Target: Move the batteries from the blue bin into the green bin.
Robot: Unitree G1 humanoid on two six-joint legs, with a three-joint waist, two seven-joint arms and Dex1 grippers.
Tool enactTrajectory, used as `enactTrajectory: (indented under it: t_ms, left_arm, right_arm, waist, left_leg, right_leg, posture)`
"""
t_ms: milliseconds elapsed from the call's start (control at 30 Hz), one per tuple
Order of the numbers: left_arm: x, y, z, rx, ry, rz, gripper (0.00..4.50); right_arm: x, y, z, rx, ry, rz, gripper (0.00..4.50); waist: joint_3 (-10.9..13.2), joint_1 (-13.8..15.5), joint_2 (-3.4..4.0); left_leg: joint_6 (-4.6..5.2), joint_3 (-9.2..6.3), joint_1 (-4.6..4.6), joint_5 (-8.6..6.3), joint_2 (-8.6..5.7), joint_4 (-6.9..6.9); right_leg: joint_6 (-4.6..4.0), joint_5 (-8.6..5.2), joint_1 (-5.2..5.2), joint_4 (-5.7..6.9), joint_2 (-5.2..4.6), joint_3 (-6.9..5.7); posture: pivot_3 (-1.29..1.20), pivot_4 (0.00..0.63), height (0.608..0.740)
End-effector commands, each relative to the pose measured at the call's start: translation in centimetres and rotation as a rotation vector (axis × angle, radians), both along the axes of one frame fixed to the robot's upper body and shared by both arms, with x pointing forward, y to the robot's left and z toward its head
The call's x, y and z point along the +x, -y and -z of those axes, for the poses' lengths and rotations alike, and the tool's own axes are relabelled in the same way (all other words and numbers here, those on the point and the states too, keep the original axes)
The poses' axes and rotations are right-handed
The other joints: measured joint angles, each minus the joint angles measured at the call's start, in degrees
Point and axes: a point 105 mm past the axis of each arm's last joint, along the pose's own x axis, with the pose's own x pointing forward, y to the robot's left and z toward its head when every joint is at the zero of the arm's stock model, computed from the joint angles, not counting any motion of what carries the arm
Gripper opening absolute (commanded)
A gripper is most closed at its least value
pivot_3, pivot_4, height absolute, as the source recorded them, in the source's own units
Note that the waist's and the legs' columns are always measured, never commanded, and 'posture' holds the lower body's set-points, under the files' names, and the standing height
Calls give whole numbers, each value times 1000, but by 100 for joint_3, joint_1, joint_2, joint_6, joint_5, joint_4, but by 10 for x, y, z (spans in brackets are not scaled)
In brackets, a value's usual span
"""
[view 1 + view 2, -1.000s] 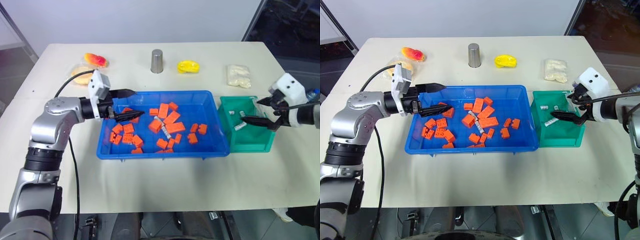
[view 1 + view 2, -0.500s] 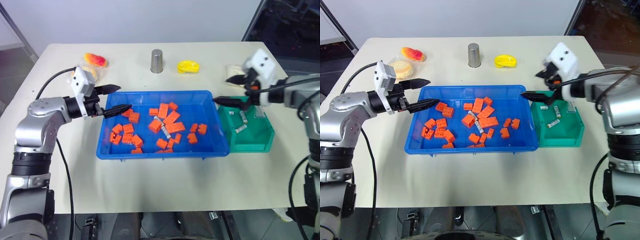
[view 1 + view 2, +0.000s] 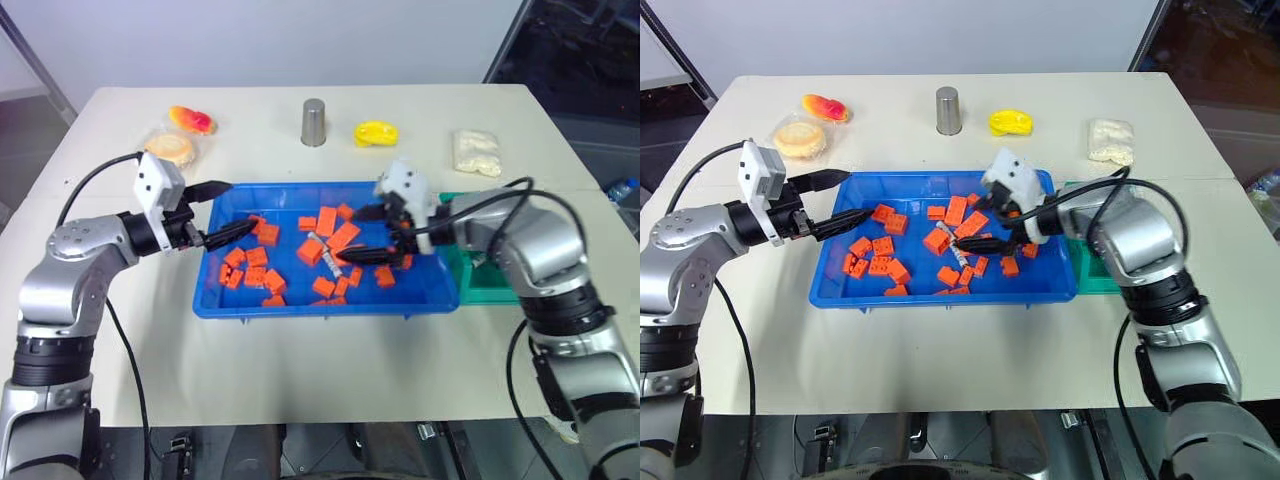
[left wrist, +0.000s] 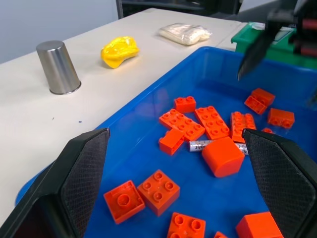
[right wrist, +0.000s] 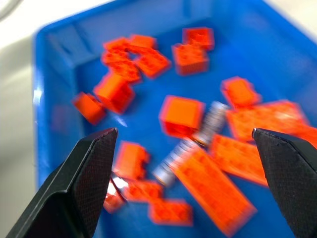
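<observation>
Right gripper point(image 3: 362, 235), fingers spread wide and empty, over the blue bin point(image 3: 225, 300) at centre frame. Remaining batteries point(image 3: 330, 264) lie among orange blocks point(image 3: 250, 275); green bin point(image 3: 495, 290) lies centre right. Left gripper point(image 3: 228, 208) open at the bin's left rim. Straddle one battery crosswise, clear of blocks, before closing.

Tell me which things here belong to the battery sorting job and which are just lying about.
Job:
batteries
blue bin
green bin
open right pincer

Lying about:
orange blocks
metal cup
yellow item
white packet
round biscuit pack
red-orange item
</observation>
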Motion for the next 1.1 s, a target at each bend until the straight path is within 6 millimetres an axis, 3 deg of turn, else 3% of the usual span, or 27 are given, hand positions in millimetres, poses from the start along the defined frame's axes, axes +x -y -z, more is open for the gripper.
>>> enactTrajectory:
  t_ms: [33, 233, 467, 600, 733, 1100]
  left_arm:
    - [-6, -1, -11, -14, 47, -7, 4500]
    - [-8, -1, -9, -13, 38, -14, 4500]
    - [-9, 2, -3, 3, 32, -11, 4500]
    - [-8, 2, -3, 0, 36, -18, 4500]
    - [-8, 2, -4, -4, 42, -23, 4500]
    - [-8, 4, -3, -19, 50, -35, 4500]
  right_arm:
    - [-3, -6, 5, -35, 45, -27, 4477]
    - [-6, -7, 24, -172, 116, -114, 4477]
    - [-8, -25, 18, -55, -26, -120, 4477]
    - [-9, -22, 26, -75, -72, -122, 4477]
    - [6, -12, 39, -147, -67, -71, 4477]
    - [20, -4, 45, -199, -63, -52, 4477]
  waist:
    - [-1, 10, -2]
    - [-1, 13, -2]
    - [-2, -5, -4]
    - [-4, 23, -7]
    - [-5, 14, -8]
    - [-5, -3, -8]
  left_leg:
    - [0, -1, 0, 0, 0, 1]
    - [0, 1, -1, 0, -3, 8]
    - [0, -2, 5, 0, 2, 7]
    - [-1, -2, 4, 0, -2, 13]
    - [-1, -2, 3, 0, -3, 14]
    - [-1, -2, 5, 1, -2, 13]
  right_leg:
    - [0, 0, 0, 1, 0, 0]
    - [0, 0, 0, 1, -3, -1]
    - [-2, -1, -3, 18, 5, 0]
    - [-2, -1, -3, 24, -1, -1]
    - [-2, -1, -2, 23, -1, -1]
    - [-2, -1, -4, 25, 2, -1]
  posture:
    - [0, 150, 740]
    - [0, 150, 740]
    - [0, 150, 740]
    - [0, 150, 740]
    - [0, 150, 740]
    - [0, 150, 740]
